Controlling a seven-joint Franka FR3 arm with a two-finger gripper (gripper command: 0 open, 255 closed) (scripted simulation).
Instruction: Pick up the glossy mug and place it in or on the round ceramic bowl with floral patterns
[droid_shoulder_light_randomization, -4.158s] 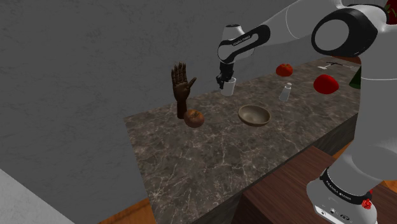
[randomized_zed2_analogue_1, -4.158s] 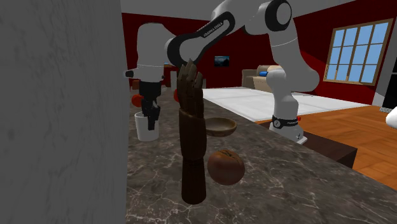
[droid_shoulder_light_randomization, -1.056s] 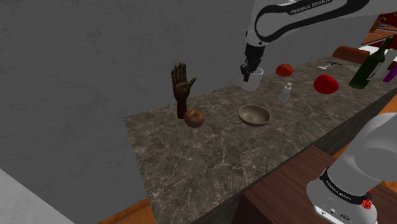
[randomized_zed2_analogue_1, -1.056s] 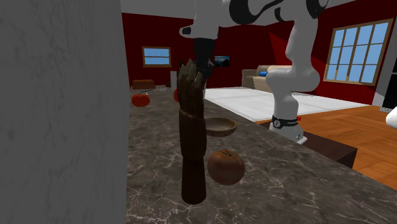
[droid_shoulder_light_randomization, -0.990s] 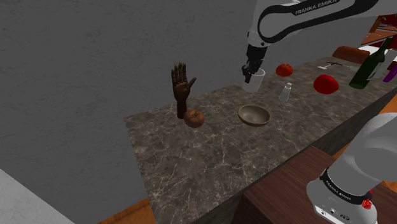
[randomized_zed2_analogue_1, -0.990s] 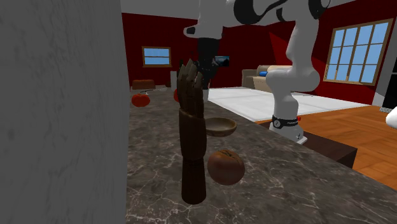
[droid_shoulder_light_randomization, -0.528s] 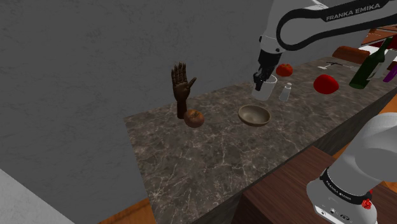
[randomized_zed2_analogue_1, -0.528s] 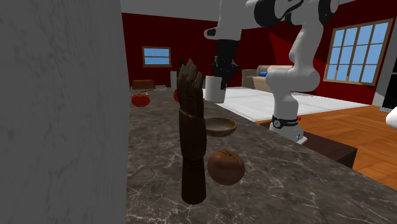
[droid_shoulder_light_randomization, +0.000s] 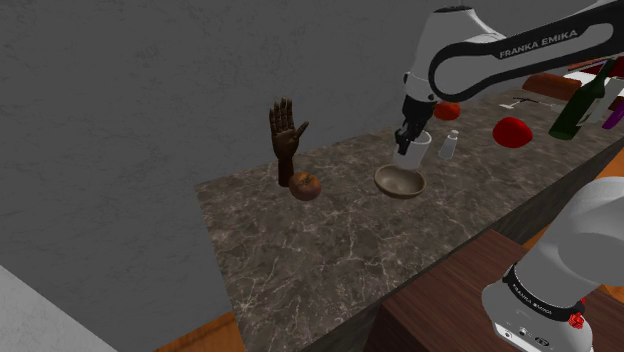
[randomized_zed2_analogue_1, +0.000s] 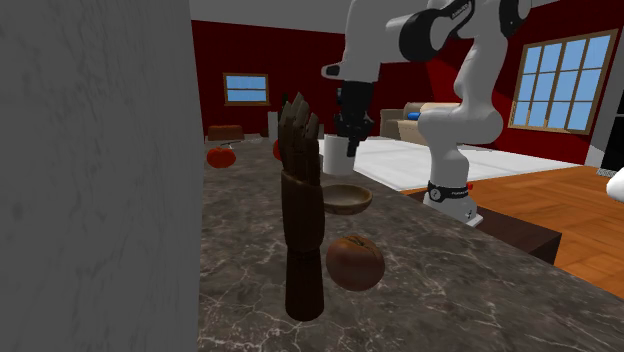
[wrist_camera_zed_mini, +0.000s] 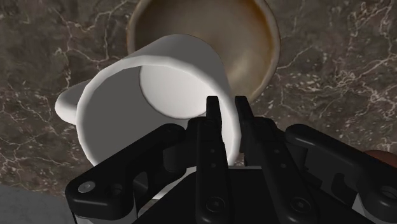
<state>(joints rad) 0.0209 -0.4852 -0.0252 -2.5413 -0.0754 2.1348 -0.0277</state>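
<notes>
End effector (wrist_camera_zed_mini: 226, 105) gripping mug (wrist_camera_zed_mini: 137, 108), seemingly over bowl (wrist_camera_zed_mini: 251, 44), FRANKA EMIKA arm (droid_shoulder_light_randomization: 520, 55)

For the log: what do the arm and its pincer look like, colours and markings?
The arm is glossy white with rounded links, dark joints and white FRANKA EMIKA lettering on a black band along one link. Its base carries a black band. The pincer is all black: two slim fingers on a blocky body with visible screws.
</notes>
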